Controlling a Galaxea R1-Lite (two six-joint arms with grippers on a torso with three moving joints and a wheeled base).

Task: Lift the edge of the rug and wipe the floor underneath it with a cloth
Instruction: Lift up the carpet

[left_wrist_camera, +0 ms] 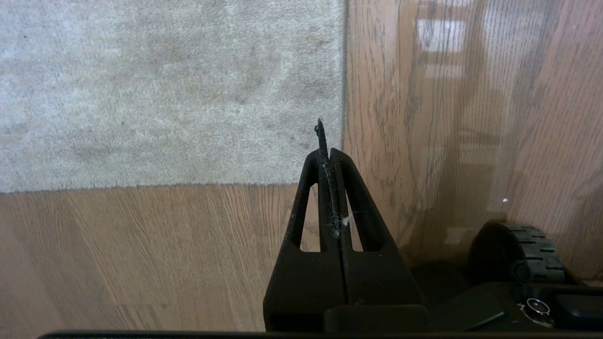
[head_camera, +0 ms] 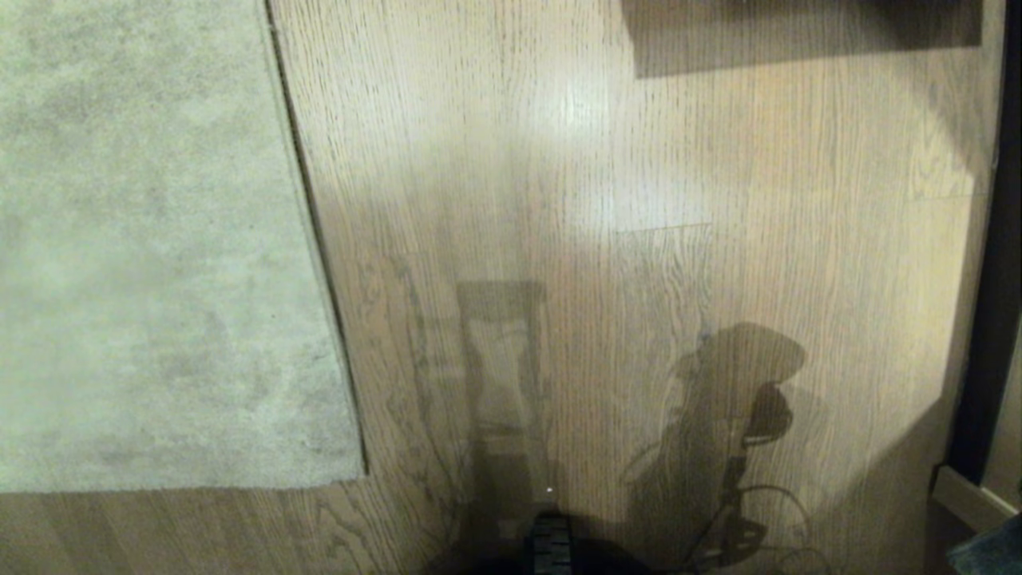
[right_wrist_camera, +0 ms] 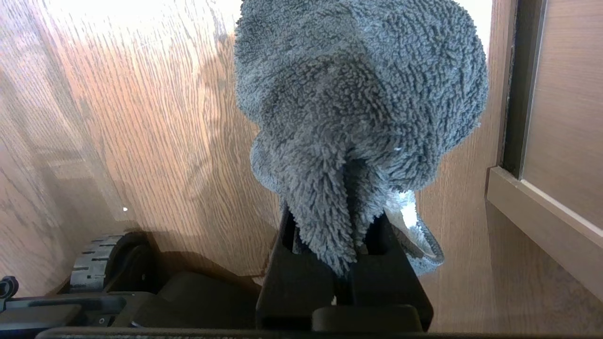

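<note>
Clamping the cloth [right_wrist_camera: 362, 94] in its jaws, the right gripper [right_wrist_camera: 341, 263] hangs above the floor [head_camera: 639, 239], ready for wiping. The left gripper [left_wrist_camera: 330, 160], pinched shut and empty, points at the rug edge [head_camera: 315, 239], which lies flat, unlifted.

I've got the fuzzy grey-green cloth [right_wrist_camera: 358, 94] bunched and hanging above the light wood-grain plank floor [head_camera: 639, 239]; the pale grey-beige rug's straight edge [head_camera: 311, 224] lies flat on it.
</note>
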